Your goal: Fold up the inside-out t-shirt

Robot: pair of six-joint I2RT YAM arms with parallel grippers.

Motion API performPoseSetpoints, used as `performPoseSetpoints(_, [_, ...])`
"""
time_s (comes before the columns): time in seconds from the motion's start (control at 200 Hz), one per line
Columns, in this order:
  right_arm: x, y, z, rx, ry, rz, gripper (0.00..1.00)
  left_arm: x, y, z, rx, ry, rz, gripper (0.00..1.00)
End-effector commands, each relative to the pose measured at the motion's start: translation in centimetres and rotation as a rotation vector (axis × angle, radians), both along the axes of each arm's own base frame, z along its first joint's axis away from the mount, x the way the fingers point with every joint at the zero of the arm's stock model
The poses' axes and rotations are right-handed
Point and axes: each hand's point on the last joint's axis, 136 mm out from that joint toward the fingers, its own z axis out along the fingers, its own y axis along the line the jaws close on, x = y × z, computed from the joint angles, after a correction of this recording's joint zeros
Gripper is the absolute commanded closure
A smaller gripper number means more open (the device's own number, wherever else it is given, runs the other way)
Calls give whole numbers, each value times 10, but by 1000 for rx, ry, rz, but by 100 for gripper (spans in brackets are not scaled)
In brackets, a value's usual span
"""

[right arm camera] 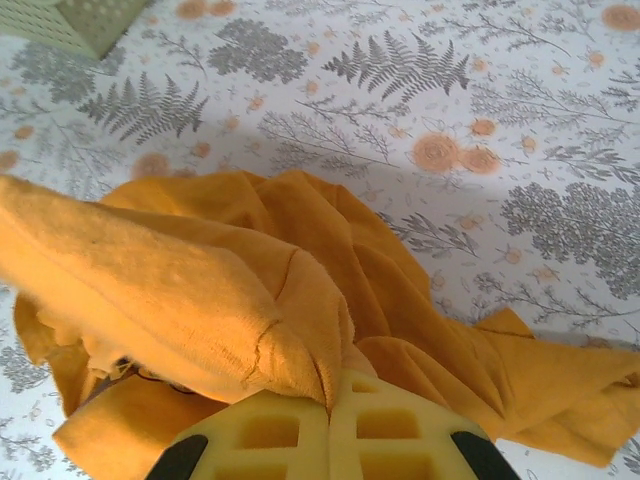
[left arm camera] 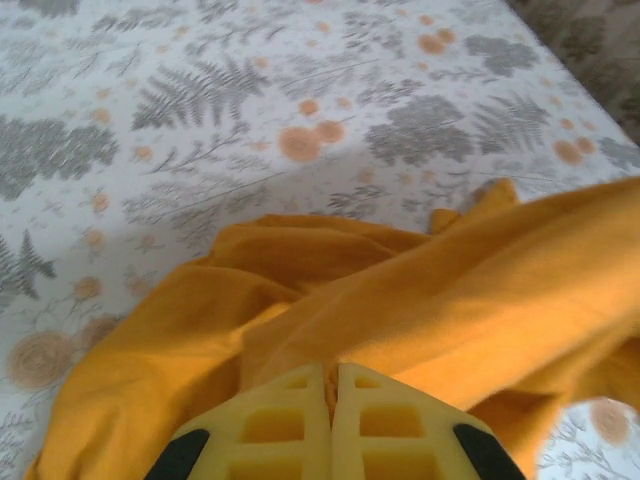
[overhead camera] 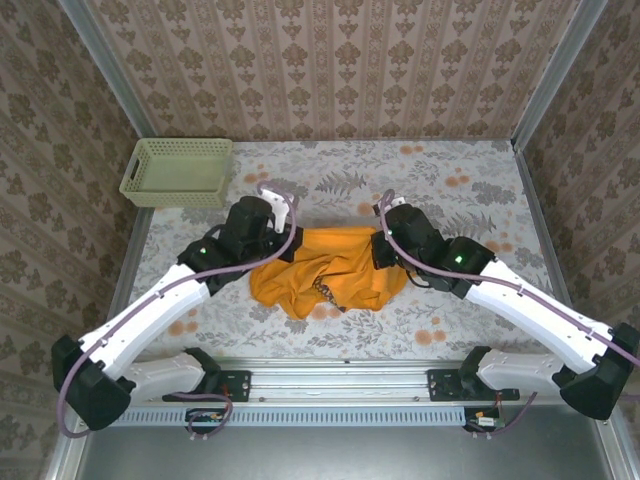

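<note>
Orange-yellow t-shirt (overhead camera: 335, 270), soft cotton, plain side out, crumpled in a loose heap at mid-table on the floral tabletop (overhead camera: 450, 200). Not flat and not folded. Left and right ends are drawn up into taut ridges, and the middle sags in deep creases. A seam line runs across the raised right ridge in the right wrist view. A small dark patch peeks from the lower middle folds. One corner trails toward the near left.

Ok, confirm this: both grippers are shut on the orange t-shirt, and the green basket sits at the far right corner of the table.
The corner is wrong: the green basket sits at the far left corner of the table, as the top view shows. The rest stands: the left gripper and right gripper are each shut on the orange t-shirt.
</note>
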Motion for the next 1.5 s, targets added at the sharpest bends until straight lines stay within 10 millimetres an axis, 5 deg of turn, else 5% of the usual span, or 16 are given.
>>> performPoseSetpoints(0.0, [5, -2, 15, -2, -35, -18, 100, -33, -11, 67, -86, -209, -119, 100])
performPoseSetpoints(0.075, [5, 5, 19, 31, -43, 10, 100, -25, 2, 70, -85, -238, -43, 100])
performPoseSetpoints(0.195, [4, 17, 17, 65, -31, 55, 100, 6, 34, 47, -36, -156, 134, 100])
performPoseSetpoints(0.375, [5, 34, -11, 72, 48, 93, 99, 26, 79, 21, 7, -89, 341, 100])
performPoseSetpoints(0.48, [3, 49, -29, 84, 119, 137, 84, 32, 107, 6, 36, -48, 456, 100])
performPoseSetpoints(0.54, [3, 50, -34, 71, 133, 135, 63, 34, 124, -4, 47, -12, 521, 100])
performPoseSetpoints(0.655, [8, 15, -42, 0, 113, 18, 32, 32, 154, -21, 46, 44, 625, 100])
performPoseSetpoints(0.825, [12, -69, -88, 27, 243, -264, 29, 26, 190, -51, 30, 120, 755, 100])
performPoseSetpoints(0.93, [6, -86, -119, 80, 320, -329, 32, 24, 196, -67, -9, 170, 774, 100])
performPoseSetpoints(1.015, [4, -62, -123, 163, 315, -239, 35, 26, 191, -67, -46, 181, 744, 100])
performPoseSetpoints(1.255, [-17, 35, -79, 141, 116, 113, 25, 34, 179, -35, -90, 122, 676, 100])
performPoseSetpoints(1.49, [-13, 83, -99, 67, 155, 214, 24, 36, 177, -13, -108, 88, 657, 100])
